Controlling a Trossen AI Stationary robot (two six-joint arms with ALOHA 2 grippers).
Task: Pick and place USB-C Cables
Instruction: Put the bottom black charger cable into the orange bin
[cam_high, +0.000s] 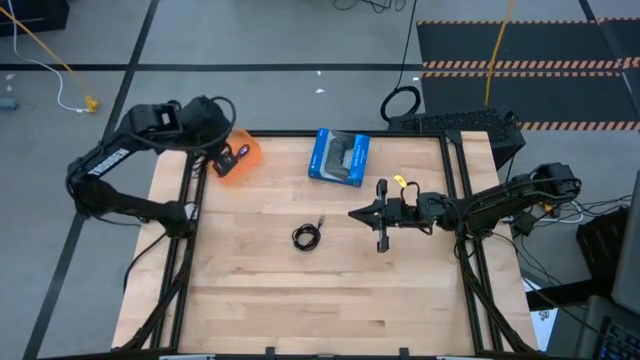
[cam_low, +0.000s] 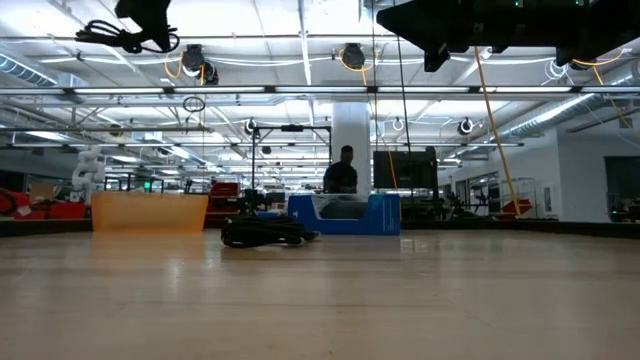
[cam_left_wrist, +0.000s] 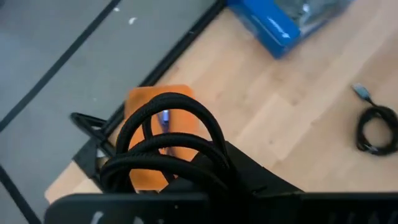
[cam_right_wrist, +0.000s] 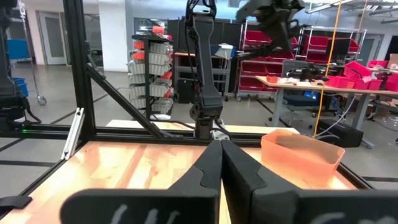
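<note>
Left claw (cam_high: 222, 150) clamped on coiled black cable (cam_left_wrist: 171, 146), above orange bin (cam_high: 240, 157). Second black cable (cam_high: 307, 236) on worktop (cam_high: 330, 300) centre. Right claw (cam_high: 362, 213) fingers together, near blue box (cam_high: 339, 157).

A black coiled cable (cam_low: 265, 232) lies on the wooden table (cam_low: 320, 300). Just behind it sits a blue box (cam_low: 345, 214), and to the left an orange bin (cam_low: 150, 212). A person (cam_low: 342, 172) stands beyond the box. Dark arm parts hang at the top edge.
</note>
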